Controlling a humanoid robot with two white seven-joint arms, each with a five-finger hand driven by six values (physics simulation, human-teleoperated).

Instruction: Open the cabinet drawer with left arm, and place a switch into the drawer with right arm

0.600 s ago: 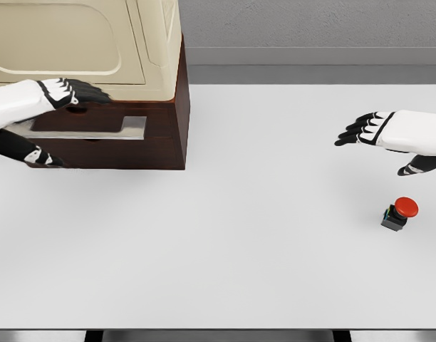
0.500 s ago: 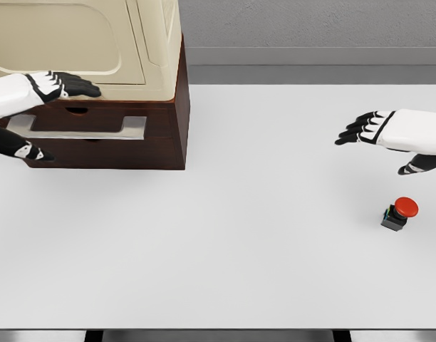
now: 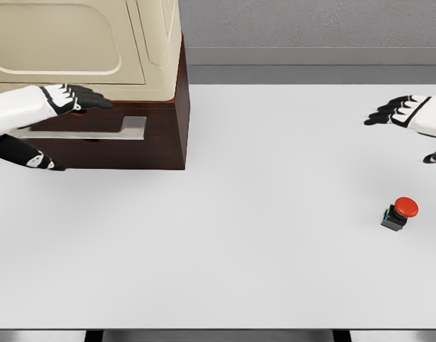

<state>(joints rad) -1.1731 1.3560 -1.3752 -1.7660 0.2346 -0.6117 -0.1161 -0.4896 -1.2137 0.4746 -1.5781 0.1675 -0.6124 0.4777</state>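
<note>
A: Where the counter (image 3: pixel 225 214) nears its right edge, the switch (image 3: pixel 400 213) sits alone: a small dark square block under a glossy red dome.

B: And the right robot hand (image 3: pixel 410 114)?

A: It hangs above the far right corner, well apart from the switch, black fingers spread and holding nothing.

B: The cabinet (image 3: pixel 115 85)?

A: At the far left corner, a smooth cream shell over a dark wood base. Its drawer (image 3: pixel 111 135) has a flat metal handle (image 3: pixel 86 128). The left robot hand (image 3: pixel 68 100) sits just above that handle, fingers stretched flat, not gripping.
</note>
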